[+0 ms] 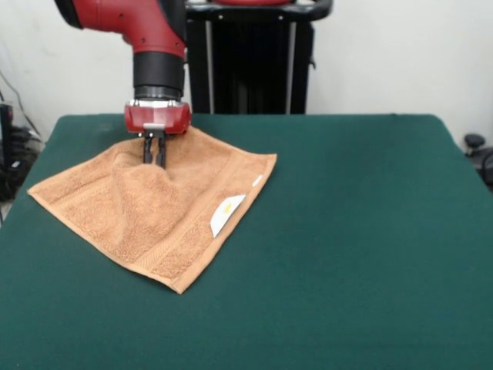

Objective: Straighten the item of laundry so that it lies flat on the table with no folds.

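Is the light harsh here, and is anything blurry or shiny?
Front view: the light is soft and even, with only a faint shadow under the towel edge on the table; no glare on the felt, a slight sheen on the red arm; the gripper looks sharp, not blurred.

Robot lab or test bench showing. Red-black arm [146, 31] hanging over green felt table [354, 231]; black pedestal [250, 58] standing at far edge against bare white wall [385, 54]. Cables [15, 116] trailing at left, dark gear [477, 154] sitting at right. Nothing domestic showing but towel [154, 204] lying as test piece.
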Robot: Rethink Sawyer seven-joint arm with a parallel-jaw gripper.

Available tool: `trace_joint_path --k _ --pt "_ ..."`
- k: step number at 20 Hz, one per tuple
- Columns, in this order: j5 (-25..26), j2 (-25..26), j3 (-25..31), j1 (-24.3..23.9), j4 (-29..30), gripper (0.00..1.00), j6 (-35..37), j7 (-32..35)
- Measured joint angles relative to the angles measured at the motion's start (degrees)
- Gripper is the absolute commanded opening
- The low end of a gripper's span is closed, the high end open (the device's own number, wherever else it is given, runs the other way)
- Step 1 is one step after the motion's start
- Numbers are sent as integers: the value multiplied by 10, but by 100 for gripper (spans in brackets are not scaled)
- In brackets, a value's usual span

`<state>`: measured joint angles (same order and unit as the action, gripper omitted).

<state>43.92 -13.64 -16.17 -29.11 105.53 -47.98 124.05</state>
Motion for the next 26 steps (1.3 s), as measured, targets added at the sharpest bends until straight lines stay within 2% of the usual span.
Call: trace_joint_path --k 6,14,19,26 --pt "-14 0 0 2 5 0 -2 0" --pt "-69 -4 -1 15 24 0 10 0" --pt "-103 -21 6 23 37 0 52 0" --pt "-122 -50 30 16 46 0 125 0"
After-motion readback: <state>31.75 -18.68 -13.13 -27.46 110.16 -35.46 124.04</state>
